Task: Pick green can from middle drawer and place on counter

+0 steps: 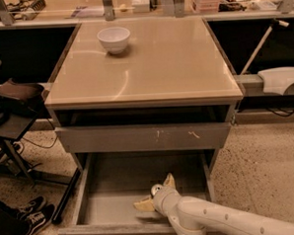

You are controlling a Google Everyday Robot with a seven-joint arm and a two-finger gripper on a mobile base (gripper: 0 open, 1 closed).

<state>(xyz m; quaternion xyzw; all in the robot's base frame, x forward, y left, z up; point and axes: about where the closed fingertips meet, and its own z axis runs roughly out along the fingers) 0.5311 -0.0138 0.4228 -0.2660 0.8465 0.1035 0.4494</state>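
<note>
Where the white, rounded robot arm [231, 223] reaches in from the lower right corner, its gripper [156, 193] sits low inside the wide, shallow grey drawer [112, 210], near the drawer's front and a little right of its middle. Its jaws stand spread wide, the two tan fingers [143, 205] pointing apart, one to the left and one toward the back of the drawer. Between them shows the shiny silver lid of the small dark green can [156, 189], facing up. The can's body is hidden behind the gripper, and whether either finger touches it cannot be told. The drawer is pulled out toward the viewer, its plain front edge at the bottom of the view.

On the speckled floor [268, 167] to the left lie black shoes with white soles [31, 222]. Above the open drawer is a grey drawer front with pale scratch marks [143, 138], and over that a dark open slot. Capping the cabinet is the glossy beige rectangular tabletop [149, 70]. A small white bowl [114, 39] stands near its far left corner, well apart from the can.
</note>
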